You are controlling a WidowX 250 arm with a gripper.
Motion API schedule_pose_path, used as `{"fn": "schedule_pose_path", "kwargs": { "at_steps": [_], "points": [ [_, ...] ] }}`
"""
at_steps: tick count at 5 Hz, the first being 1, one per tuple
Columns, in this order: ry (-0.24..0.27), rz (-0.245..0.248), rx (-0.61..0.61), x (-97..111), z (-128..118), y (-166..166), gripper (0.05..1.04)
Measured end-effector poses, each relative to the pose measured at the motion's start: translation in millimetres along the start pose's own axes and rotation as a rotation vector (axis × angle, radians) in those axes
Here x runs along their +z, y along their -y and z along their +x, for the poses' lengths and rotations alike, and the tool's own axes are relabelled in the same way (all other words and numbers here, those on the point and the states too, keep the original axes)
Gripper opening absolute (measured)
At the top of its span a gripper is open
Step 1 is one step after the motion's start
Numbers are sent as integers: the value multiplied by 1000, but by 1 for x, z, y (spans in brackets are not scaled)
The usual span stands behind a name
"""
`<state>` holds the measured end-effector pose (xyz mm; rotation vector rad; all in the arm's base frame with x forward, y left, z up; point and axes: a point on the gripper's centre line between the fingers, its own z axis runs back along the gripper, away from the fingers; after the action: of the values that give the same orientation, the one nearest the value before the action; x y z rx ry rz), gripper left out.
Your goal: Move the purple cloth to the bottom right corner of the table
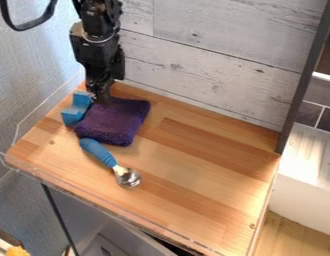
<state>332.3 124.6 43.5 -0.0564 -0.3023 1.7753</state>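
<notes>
Three small things lie on the wooden table (pixel 201 185): a purple cloth (pixel 114 125), a blue block (pixel 75 111) and a spoon (pixel 99 152). The cloth lies towards the back left of the tabletop as the camera sees it, well apart from the bottom right corner. It is thick and slightly rumpled, with its front edge near the spoon's handle. The black gripper (pixel 101 100) hangs down from the top of the view, its lower end at the cloth's back left edge, close to the block. I cannot tell whether it is wide, narrow or holding the cloth. The block sits just beside the cloth on the left, near the table's left edge, and has a notched shape. In front of the cloth, the spoon lies at a slant, its ribbed blue handle towards the back left and its shiny metal bowl towards the front right. Pale wooden boards (pixel 208 60) form the wall behind the table, and a dark upright post (pixel 304 80) stands at its back right corner. Beyond that, to the right, is a white surface (pixel 304 155) below dark tiles (pixel 308 113).
</notes>
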Motion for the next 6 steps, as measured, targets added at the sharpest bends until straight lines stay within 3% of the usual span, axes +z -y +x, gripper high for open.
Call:
{"fn": "schedule_pose_path", "kwargs": {
  "at_steps": [1, 3, 4, 6],
  "points": [
    [-1, 34, 1, -9, -1, -5, 998],
    [71, 116, -31, -30, 4, -11, 998],
    [104, 190, 19, -56, 6, -10, 998],
    [60, 193, 98, -82, -4, 1, 998]
  ]
}}
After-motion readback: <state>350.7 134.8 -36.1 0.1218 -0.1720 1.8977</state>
